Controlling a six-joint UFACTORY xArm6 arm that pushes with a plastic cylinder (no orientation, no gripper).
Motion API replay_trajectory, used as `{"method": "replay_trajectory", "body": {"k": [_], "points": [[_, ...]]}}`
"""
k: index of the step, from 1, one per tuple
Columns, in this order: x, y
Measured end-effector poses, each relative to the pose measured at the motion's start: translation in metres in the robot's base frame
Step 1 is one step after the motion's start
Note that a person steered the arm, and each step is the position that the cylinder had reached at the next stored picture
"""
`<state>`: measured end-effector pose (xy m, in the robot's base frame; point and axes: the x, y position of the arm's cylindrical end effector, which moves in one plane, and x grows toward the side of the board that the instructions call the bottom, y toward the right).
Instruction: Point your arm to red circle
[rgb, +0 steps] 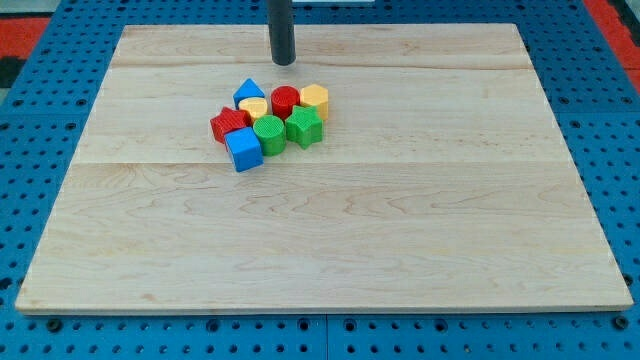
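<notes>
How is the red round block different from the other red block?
The red circle is round; the other red block looks spiky, perhaps a star. The red circle sits nearer my tip, toward the view's top; the other red block sits at the cluster's left edge. Both are red.

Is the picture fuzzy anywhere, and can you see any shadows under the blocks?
In the camera view the picture is fairly sharp; the ridges on the green circle and red circle show clearly. The light is even, with no glare on the wooden board, and only thin, soft shadows sit beside the blue cube. My tip stands apart from the blocks, toward the view's top.
</notes>
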<state>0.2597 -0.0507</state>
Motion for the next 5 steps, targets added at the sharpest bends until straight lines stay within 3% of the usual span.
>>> {"method": "replay_trajectory", "body": {"k": [2,5], "points": [[0.011,0.025],[0.091,0.001]]}}
